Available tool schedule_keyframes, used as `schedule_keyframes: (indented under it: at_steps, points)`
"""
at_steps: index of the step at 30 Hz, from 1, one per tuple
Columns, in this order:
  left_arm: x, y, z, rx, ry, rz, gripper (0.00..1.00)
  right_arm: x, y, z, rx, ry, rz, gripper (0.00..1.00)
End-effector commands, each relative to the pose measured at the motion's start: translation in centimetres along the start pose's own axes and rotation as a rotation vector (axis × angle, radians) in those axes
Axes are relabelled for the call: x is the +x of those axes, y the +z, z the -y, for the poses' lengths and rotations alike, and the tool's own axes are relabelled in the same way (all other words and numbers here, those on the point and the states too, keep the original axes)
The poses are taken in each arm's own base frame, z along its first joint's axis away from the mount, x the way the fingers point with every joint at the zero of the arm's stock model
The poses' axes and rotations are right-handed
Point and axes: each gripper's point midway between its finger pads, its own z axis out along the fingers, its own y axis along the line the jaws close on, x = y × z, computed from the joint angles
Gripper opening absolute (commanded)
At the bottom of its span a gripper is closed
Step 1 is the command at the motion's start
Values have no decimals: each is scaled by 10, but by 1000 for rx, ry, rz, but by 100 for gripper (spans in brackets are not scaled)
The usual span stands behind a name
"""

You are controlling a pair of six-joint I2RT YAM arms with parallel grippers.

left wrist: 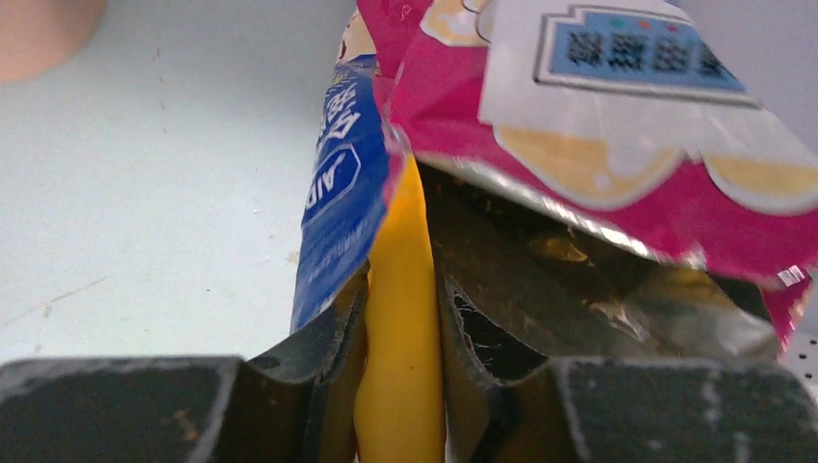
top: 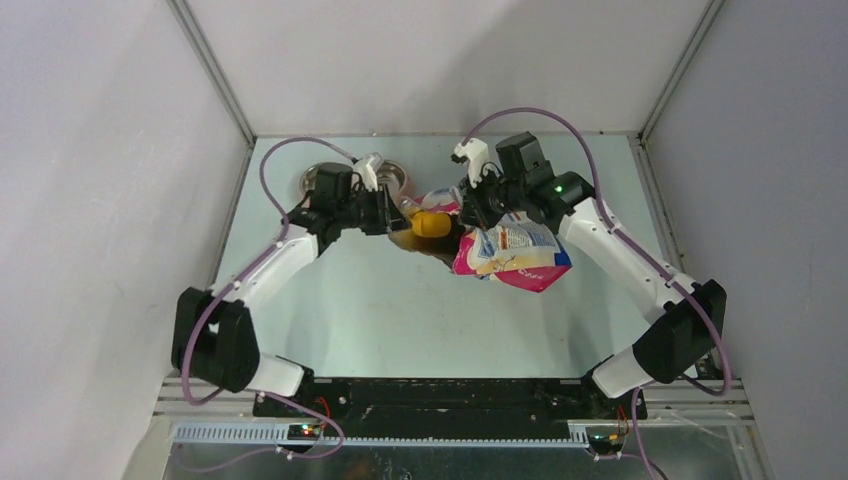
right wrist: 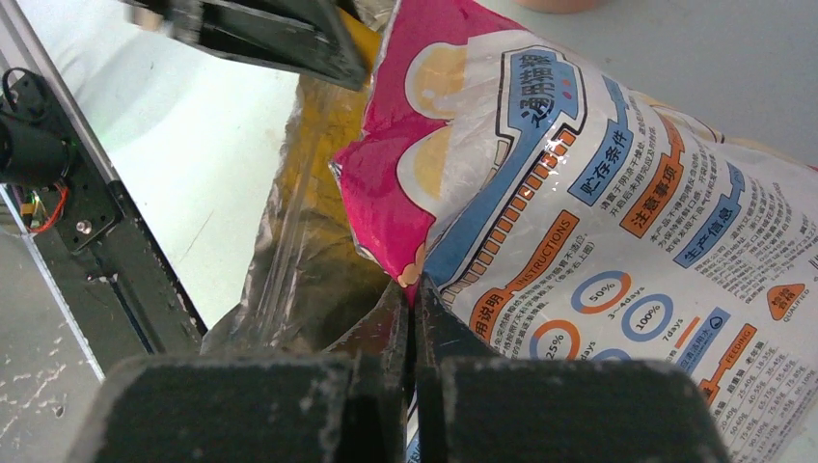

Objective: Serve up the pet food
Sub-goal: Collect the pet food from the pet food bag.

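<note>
My left gripper, top view: [top: 393,214] clamped partway closed on the orange scoop [top: 432,224], whose front end sits at the mouth of the cat food bag [top: 515,252].
My right gripper, top view: [top: 478,212] pinched tight on the bag's upper edge. The bag is just beside my wrist, its mouth turned toward my left arm.
Feeder, top view: two steel bowls [top: 322,182] at the far side of the table [top: 400,320], behind my left gripper.
Left wrist view: my fingers [left wrist: 318,357] squeeze the scoop's yellow-orange handle, which runs up between the bag's blue panel and pink panel, with foil lining showing inside.
Right wrist view: my jaws are fully closed on the bag's pink rim, its printed back facing me.
Kibble: hidden inside the bag.
</note>
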Motion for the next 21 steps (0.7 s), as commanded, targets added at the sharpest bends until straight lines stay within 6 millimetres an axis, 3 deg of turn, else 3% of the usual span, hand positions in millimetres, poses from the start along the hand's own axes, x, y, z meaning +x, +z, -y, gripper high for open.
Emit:
schedule_keyframes:
  at_steps: [1,6,12,17,21]
  points:
    - [-3,22,-12,-67,-77,4,0,-32,-16,-29,-77,-121,144,0]
    - [24,49,-16,-138,-98,-98,0,-23,-1,-25,-77,-93,136,0]
    - [44,83,13,-24,-111,-211,0,-13,11,-21,-74,-67,113,0]
    - [55,103,41,153,-144,-272,0,-2,16,7,-12,12,118,0]
    - [54,106,67,313,-164,-276,0,6,13,35,11,131,124,0]
